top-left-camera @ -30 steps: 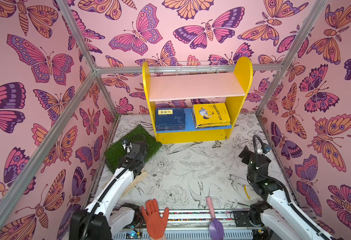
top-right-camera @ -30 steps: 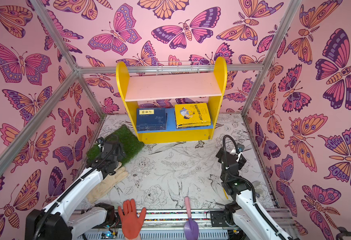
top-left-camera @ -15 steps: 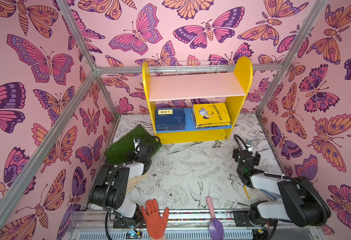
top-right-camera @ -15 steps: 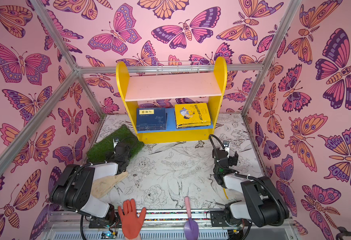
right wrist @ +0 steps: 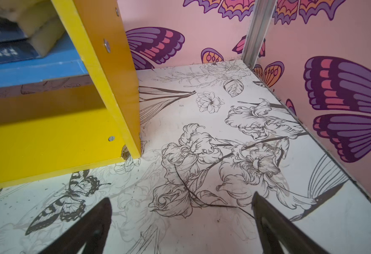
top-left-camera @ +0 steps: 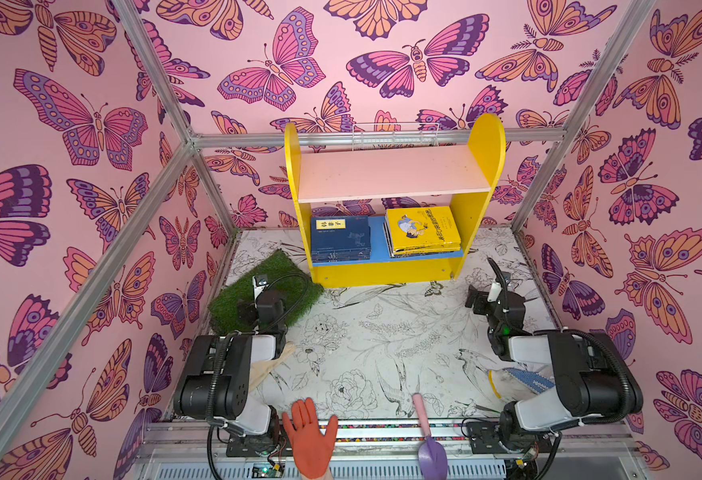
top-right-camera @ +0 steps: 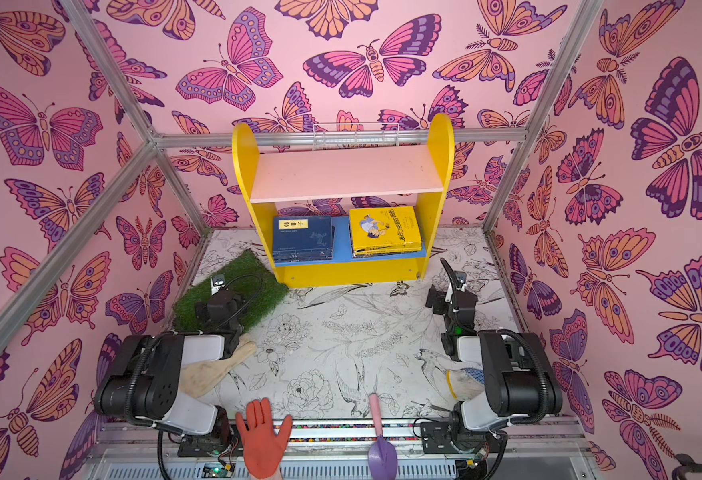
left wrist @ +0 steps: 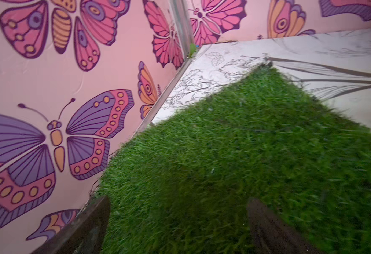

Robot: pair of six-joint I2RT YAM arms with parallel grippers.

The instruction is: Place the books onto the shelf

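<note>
The left arm is folded back on itself at the front left corner of the worktop (top-left-camera: 382,332). Its big joints are close to the front edge and its wrist points toward the back. The left gripper (left wrist: 178,199) hangs low over a green grass mat (top-left-camera: 287,270) that lies along the left edge. Its jaws are spread wide and nothing is between them.

The right arm is folded in the same way at the front right corner. The right gripper (right wrist: 181,196) is above the bare worktop, near the right front foot of the shelf (top-left-camera: 386,272). Its jaws are also wide apart and hold nothing.

The shelf stands at the middle of the back edge. On its blue lower board (top-left-camera: 378,245) the books lie flat in two piles: a navy pile (top-left-camera: 339,239) on the left and a yellow pile (top-left-camera: 422,228) on the right, a little apart. The pink upper board (top-left-camera: 391,172) carries nothing. A white wire rack (top-left-camera: 395,133) shows behind the shelf.

A beige glove (top-left-camera: 266,368) lies partly under the left arm, and a white glove (top-left-camera: 520,380) partly under the right arm. At the front edge there are an orange glove (top-left-camera: 310,436) and a purple trowel (top-left-camera: 430,449) with a pink handle.
</note>
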